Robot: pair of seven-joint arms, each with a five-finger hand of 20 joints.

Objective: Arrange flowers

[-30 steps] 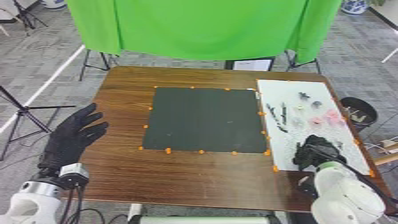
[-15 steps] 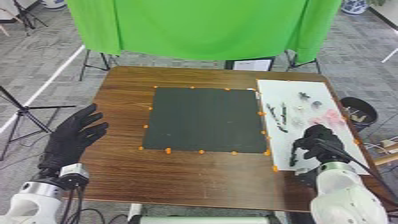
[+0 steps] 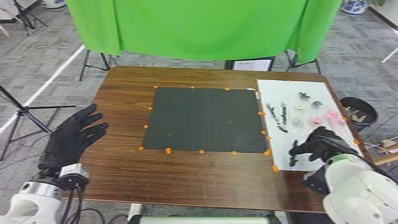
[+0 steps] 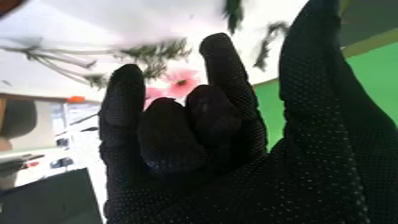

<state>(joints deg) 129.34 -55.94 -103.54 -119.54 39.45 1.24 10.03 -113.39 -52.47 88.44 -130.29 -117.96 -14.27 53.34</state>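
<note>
In the head view, my right hand [image 3: 324, 144] is over the near part of the white sheet [image 3: 284, 90], beside a dark green stem [image 3: 293, 153]. Farther up the sheet lie thin dark stems [image 3: 274, 116], pink flowers [image 3: 333, 116] and small dark sprigs [image 3: 304, 95]. The right wrist view has my right hand [image 4: 195, 135] open and holding nothing, with pink flowers [image 4: 183, 83] and green sprigs [image 4: 155, 52] beyond its fingers. My left hand [image 3: 69, 140] stands open off the table's left edge, away from the flowers.
A dark square mat [image 3: 206, 120] with orange markers around it lies mid-table [image 3: 204, 180]. A black bin [image 3: 358, 110] stands off the right edge. Behind the table hangs a green cloth [image 3: 204, 30].
My right hand rose a little over the sheet and shifted slightly. A dark stem beside it has come into sight. My left hand has stayed still.
</note>
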